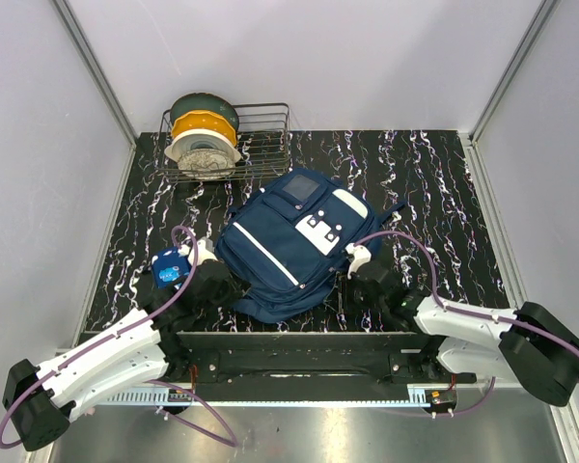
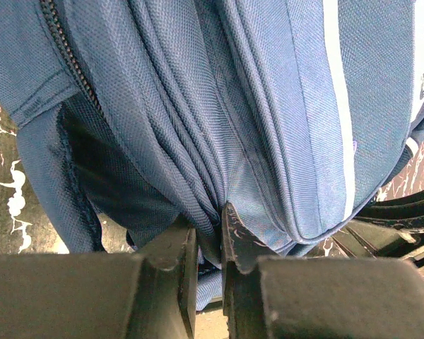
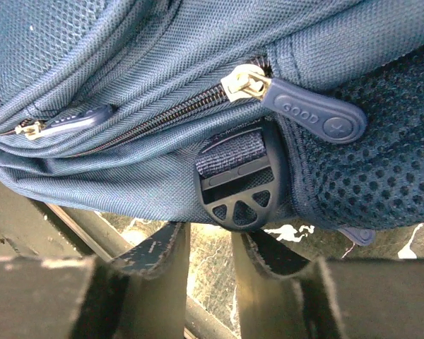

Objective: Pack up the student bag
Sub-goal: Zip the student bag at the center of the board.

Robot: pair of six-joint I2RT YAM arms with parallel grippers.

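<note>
Found the student bag (image 1: 291,241) lying flat at the middle of the black marbled table (image 1: 444,193), set on a slant, white patches and grey pocket panel facing up. Noted the left gripper (image 2: 210,229) at the bag's near left edge, fingers drawn nearly together and clamped on a fold of navy fabric (fold seen running down into the narrow gap). Noted the right gripper (image 3: 210,244) at the near right edge, fingers parted a little and holding nothing, marbled tabletop visible between them. Recorded a black plastic buckle (image 3: 237,191) just above those fingertips, contact not determinable, and a zip pull (image 3: 314,113) stamped GOOD higher up on a closed zip. Logged a small blue object (image 1: 169,265) on the table beside the left wrist, identity unclear. Logged a wire rack (image 1: 256,145) at the far left, close beyond the bag's far end, carrying bowls and plates.
</note>
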